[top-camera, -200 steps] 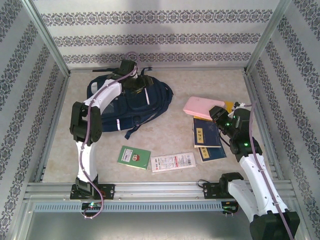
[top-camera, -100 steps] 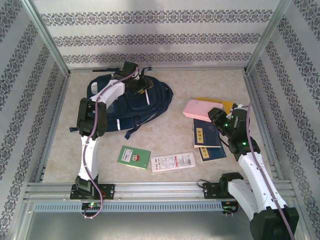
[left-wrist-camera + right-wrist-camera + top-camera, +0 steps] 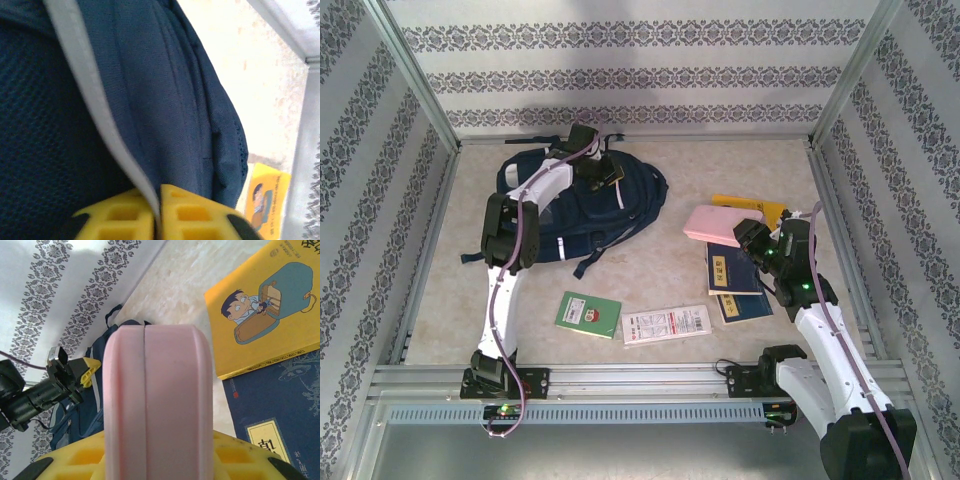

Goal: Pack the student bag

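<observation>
The student bag (image 3: 638, 196) lies at the back left of the table, navy blue with thin white stripes. My left gripper (image 3: 604, 174) rests on top of it, near its middle. In the left wrist view the yellow fingers (image 3: 187, 212) are shut on a grey-white strip of the student bag (image 3: 175, 100). My right gripper (image 3: 746, 236) is at the right, shut on one end of a pink case (image 3: 710, 225). The right wrist view has the pink case (image 3: 155, 390) between the yellow fingers, with the student bag (image 3: 95, 405) beyond it.
A yellow picture book (image 3: 752, 207) (image 3: 270, 300) lies behind the pink case. Blue books (image 3: 732, 270) (image 3: 280, 405) lie under the right gripper. A green booklet (image 3: 588, 314) and a white leaflet (image 3: 666, 324) lie near the front. Metal frame rails bound the table.
My left gripper has shut on the bag's grey-white strip. The right gripper has lowered the pink case a little.
</observation>
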`<state>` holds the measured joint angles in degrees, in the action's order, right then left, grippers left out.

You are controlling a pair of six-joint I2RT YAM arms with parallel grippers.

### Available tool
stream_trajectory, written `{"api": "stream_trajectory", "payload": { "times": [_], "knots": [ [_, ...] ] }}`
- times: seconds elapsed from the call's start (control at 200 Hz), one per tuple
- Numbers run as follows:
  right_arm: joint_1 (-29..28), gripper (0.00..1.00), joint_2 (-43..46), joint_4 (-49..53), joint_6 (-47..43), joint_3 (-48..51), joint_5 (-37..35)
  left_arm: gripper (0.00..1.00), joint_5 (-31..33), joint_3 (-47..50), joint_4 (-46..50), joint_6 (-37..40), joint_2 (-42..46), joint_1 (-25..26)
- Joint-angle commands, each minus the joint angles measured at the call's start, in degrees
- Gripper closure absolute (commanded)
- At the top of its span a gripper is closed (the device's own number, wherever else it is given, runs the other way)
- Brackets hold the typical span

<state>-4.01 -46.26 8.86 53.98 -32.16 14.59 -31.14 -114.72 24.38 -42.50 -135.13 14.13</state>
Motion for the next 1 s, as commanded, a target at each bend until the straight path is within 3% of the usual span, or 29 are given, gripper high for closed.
{"api": "stream_trajectory", "payload": {
  "times": [0.0,0.17,0.33,0.734,0.994],
  "knots": [
    [-0.7,0.72,1.5,0.5,-1.6,-2.2,-0.9,1.0,-2.3,-5.9,4.2,3.4,-0.7,0.6],
    [-2.2,0.72,2.9,3.9,-4.1,-4.1,-5.4,1.0,-1.7,-17.7,14.3,9.1,-0.7,2.6],
    [-4.1,0.72,3.2,6.3,-5.4,-6.1,-8.4,1.0,-5.0,-31.1,24.2,13.2,-0.1,3.3],
    [-8.0,0.7,4.2,8.7,-10.7,-12.7,-14.7,1.0,-6.0,-26.3,29.2,22.3,19.5,3.0],
    [-8.7,0.68,5.6,7.2,-13.9,-16.1,-10.3,1.0,-22.8,-23.0,24.3,24.1,20.9,-0.4]
  ]
}}
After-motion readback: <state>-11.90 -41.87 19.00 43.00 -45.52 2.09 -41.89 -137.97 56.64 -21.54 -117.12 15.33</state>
